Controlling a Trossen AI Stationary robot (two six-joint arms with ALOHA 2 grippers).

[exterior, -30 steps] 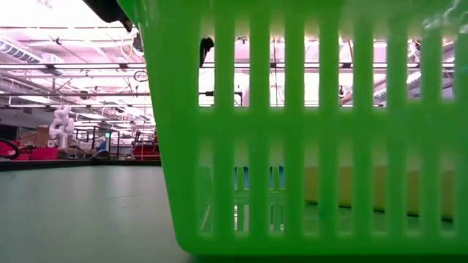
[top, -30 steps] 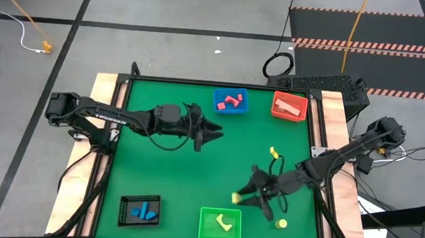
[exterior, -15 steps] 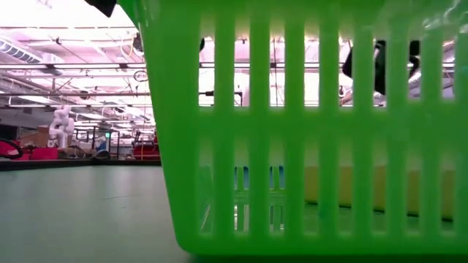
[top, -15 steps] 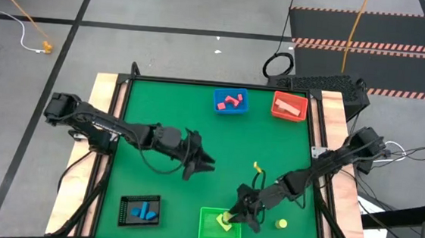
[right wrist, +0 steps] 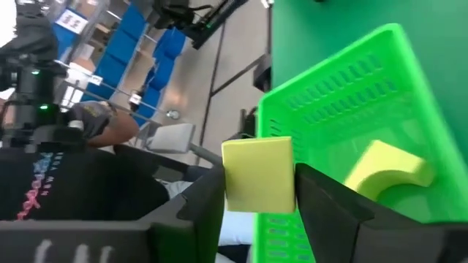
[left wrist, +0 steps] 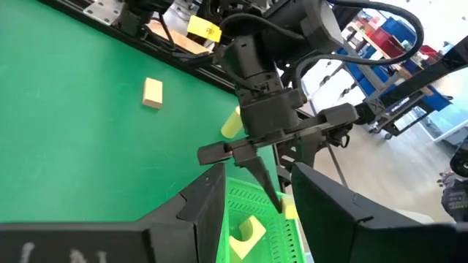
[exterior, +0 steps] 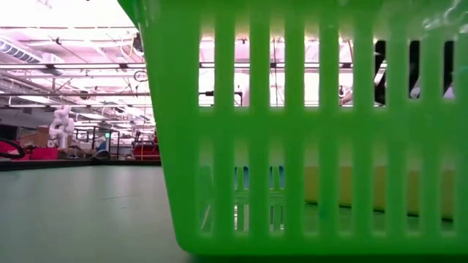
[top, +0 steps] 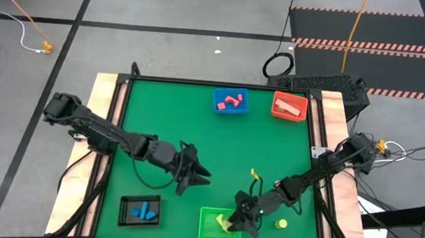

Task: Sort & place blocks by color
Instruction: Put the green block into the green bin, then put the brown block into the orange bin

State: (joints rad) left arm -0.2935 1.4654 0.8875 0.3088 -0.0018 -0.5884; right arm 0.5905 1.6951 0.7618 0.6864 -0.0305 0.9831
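Note:
My right gripper hangs over the green tray at the table's near edge, shut on a small yellow block. A notched yellow piece lies in that tray. My left gripper stands open with nothing between its fingers, beyond the green tray's far edge and above the mat, pointing toward the right gripper. A yellow cylinder lies on the mat to the right of the tray. In the left wrist view a tan block lies on the mat. My right gripper pinches the yellow block by two opposite faces between its two fingers. The fingers come slanting down from the table's right side. The block is lifted clear, above the green tray's open top.
A blue tray with red pieces and a red tray with a tan block stand at the far edge. A black tray with blue blocks sits near left. The green tray's slotted wall fills the low view. The mat's middle is bare.
My right gripper has come down and toward the near edge with the yellow block, rolling as it went, from just beyond the green tray's far edge to over the tray. My left gripper has swung from the table's middle toward the near edge, closer to the green tray.

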